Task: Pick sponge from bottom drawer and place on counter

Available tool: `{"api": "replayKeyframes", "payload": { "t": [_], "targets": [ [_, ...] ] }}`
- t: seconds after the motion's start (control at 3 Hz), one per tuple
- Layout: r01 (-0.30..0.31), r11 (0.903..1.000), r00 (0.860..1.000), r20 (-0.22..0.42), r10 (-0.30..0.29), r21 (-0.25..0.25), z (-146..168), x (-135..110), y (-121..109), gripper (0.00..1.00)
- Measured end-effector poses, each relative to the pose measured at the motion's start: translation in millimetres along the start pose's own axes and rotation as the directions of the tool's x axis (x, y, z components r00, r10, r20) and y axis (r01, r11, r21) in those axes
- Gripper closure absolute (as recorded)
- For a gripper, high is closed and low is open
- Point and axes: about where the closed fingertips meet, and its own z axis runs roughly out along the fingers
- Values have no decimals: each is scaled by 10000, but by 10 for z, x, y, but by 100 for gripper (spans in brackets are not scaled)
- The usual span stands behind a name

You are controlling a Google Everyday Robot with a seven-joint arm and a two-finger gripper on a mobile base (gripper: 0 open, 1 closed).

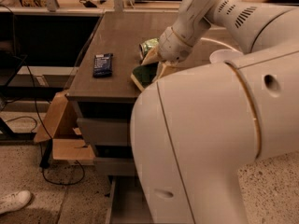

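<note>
My gripper (150, 72) is over the front part of the counter (121, 36), its pale fingers (152, 57) opening around the sponge (144, 75), whose dark green face and yellowish edge show between them. The sponge sits low, at or just above the counter surface; I cannot tell if it touches. The bottom drawer (122, 203) stands pulled out at the foot of the cabinet, its pale inside mostly hidden behind my arm's white body.
A dark blue packet (103, 64) lies on the counter's left front. A crushed green can (148, 45) sits just behind the gripper. Two upper drawers (103, 130) are shut. A cardboard box (63, 133) and cables lie on the floor at left.
</note>
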Motion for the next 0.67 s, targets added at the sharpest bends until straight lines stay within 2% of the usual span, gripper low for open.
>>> {"api": "replayKeyframes", "payload": {
  "t": [0.33, 0.67],
  "targets": [
    [0, 10000, 10000, 0, 0, 0, 0, 0, 0, 57],
    [1, 10000, 10000, 0, -1, 0, 0, 0, 0, 26]
  ]
}}
